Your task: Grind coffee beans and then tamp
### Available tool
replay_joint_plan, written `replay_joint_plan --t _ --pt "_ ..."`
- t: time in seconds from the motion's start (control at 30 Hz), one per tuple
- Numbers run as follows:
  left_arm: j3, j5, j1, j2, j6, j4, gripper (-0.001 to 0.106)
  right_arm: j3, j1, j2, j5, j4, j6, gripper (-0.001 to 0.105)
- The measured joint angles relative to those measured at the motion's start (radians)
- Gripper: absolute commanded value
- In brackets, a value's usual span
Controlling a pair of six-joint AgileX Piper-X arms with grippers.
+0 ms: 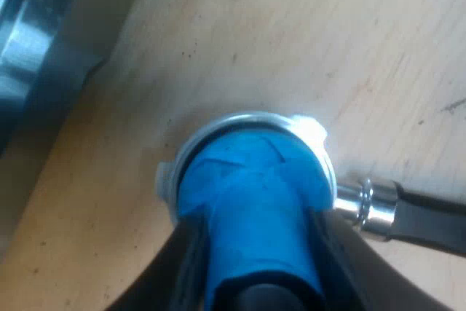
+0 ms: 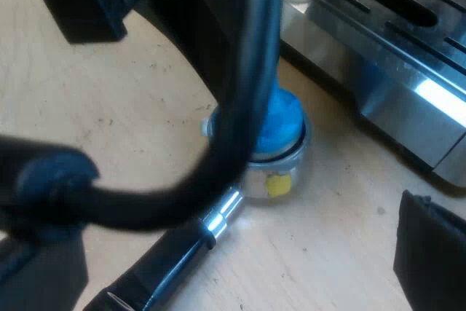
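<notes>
- Gripping the blue tamper (image 1: 255, 187) with the left fingers (image 1: 338, 267), one pressed to each side of its body.
- Holding it upright, foot down inside the metal holder (image 1: 247, 118) (bright rim ringing the blue).
- Resting that holder on the pale wooden surface (image 1: 291, 34), with its dark handle (image 1: 429, 227) running out sideways from a shiny metal neck.
- Holding the right fingers (image 2: 429, 253) spread wide, clamped on nothing, low over the surface.
- Straddling the handle loosely there: lies flat between them, nearer one finger; cannot tell whether touched.
- Working just beside the espresso machine (image 2: 378, 41), with its steel front and slotted tray close to the holder's wall and a yellow mark showing on that wall.
</notes>
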Motion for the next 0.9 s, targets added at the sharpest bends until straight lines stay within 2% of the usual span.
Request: replay_joint_plan --t 0.9 --pt "-0.036 0.03 0.0 0.098 0.0 0.001 0.0 0.0 0.0 0.0 0.0 0.0 0.0 0.088"
